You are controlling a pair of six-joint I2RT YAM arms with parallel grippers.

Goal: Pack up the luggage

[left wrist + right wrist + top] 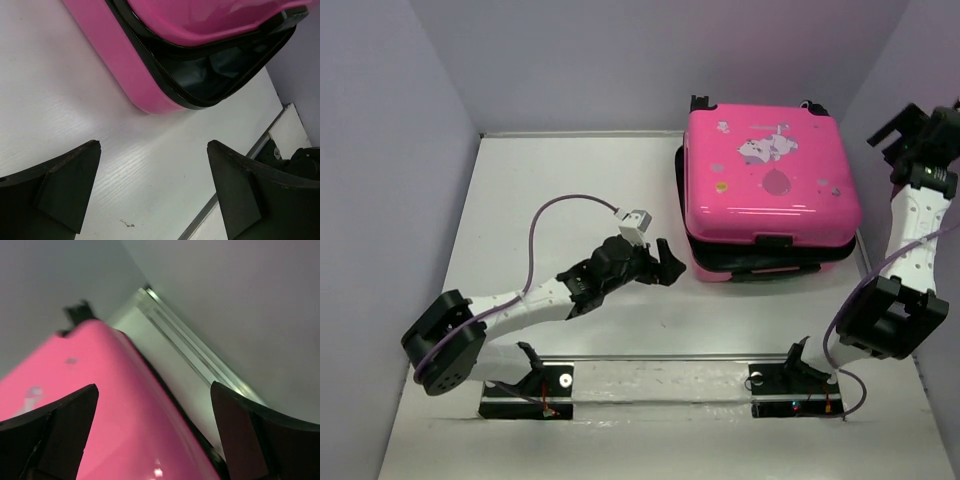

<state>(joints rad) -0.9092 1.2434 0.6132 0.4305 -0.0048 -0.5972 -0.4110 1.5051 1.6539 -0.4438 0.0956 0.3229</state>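
1. The luggage point(770, 190) lies flat on the far right part of the bench point(520, 200), with its printed lid point(760, 120) facing up.
2. The lid rests on the lower shell, but the seam is not closed. The left wrist view shows a gap at the corner, with the zipper point(162, 70) undone and the dark lining point(225, 70) visible inside.
3. The left fingers point(665, 262) stand wide apart and hold nothing. They sit low over the bench, just left of the luggage's near left corner. They point toward that open corner and do not touch it.
4. The right fingers point(898, 128) are also spread wide and empty. They are raised beside the right wall point(910, 60), to the right of the luggage's far right corner and apart from it.
5. In the right wrist view, the pink lid runs below and between these fingers, nearer the left one.
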